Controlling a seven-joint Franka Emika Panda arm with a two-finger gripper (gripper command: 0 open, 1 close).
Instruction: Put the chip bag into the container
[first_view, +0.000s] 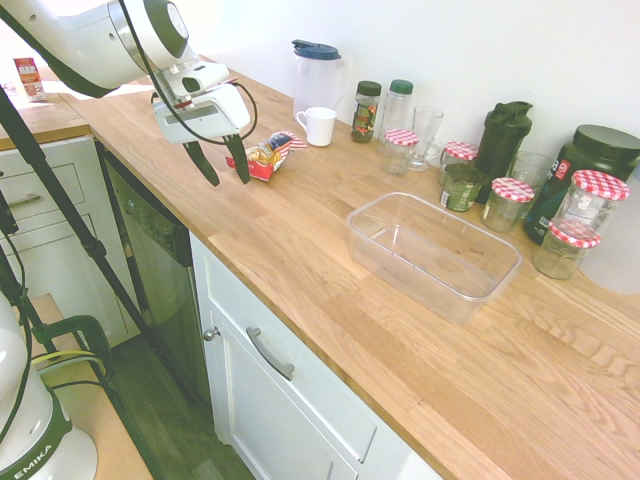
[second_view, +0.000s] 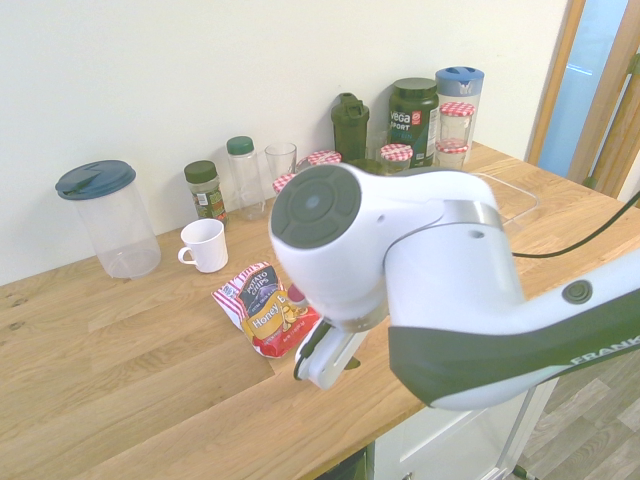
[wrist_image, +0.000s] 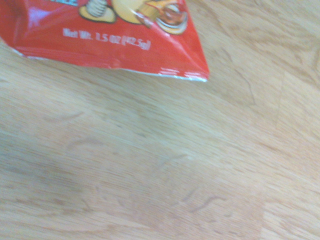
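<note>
The chip bag (first_view: 268, 155) lies flat on the wooden counter, red at its lower edge, yellow in the middle, striped at the top. It shows in the second exterior view as the chip bag (second_view: 264, 308), and its red bottom edge fills the top of the wrist view (wrist_image: 107, 42). My gripper (first_view: 222, 168) hangs just in front of the bag, above the counter, open, with nothing between its dark fingers (first_view: 206, 160). The container (first_view: 432, 253), a clear shallow tub, stands empty further right along the counter; in the second exterior view only the container's rim (second_view: 512, 190) shows behind the arm.
A white mug (first_view: 319, 125), a clear pitcher (first_view: 318, 75) with a blue lid, spice jars (first_view: 366, 110), a glass (first_view: 425, 135), red-checked-lid jars (first_view: 510, 200) and dark bottles (first_view: 503, 135) line the wall. The counter's front edge (first_view: 290, 305) runs close to the gripper.
</note>
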